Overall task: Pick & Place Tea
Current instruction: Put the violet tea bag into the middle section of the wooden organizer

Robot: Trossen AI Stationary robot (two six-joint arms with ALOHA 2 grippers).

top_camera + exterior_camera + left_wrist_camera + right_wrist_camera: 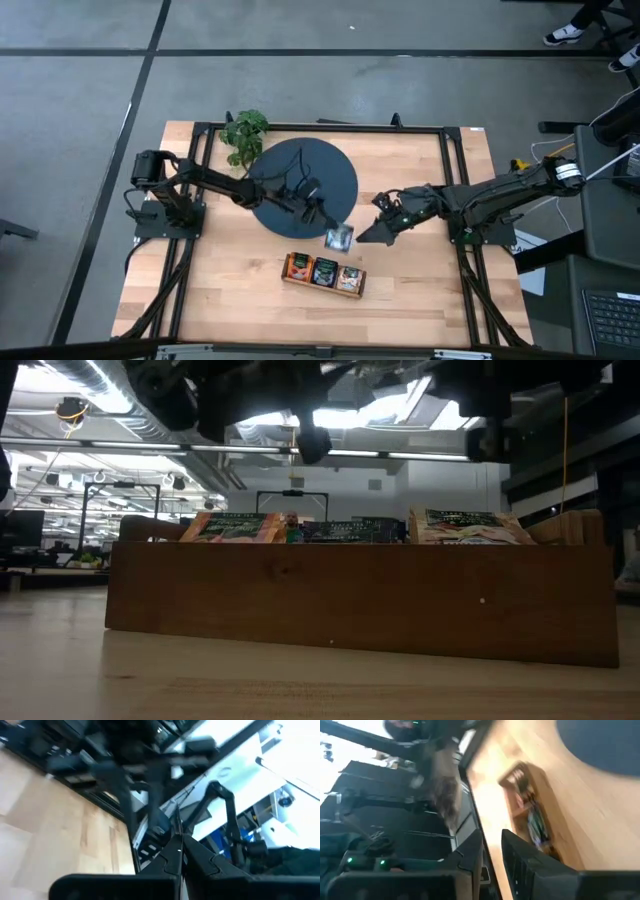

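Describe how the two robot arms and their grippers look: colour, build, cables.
Both arms are dark, nearly black, built of slim jointed links on blocky bases at the table's side edges. The left gripper and right gripper each end in two dark, tapered fingers. Black cables trail from the bases; the right arm carries a pale band near its base.

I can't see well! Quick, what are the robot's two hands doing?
Left gripper: shut on a pale tea sachet.
Right gripper: open a little, holding nothing.

We see the high view evenly lit, with soft shadows on the counter [230, 290]. Both wrist views smear with motion blur. In the low view, bright ceiling lights [130, 420] glare behind the dim, backlit tray [360, 600].
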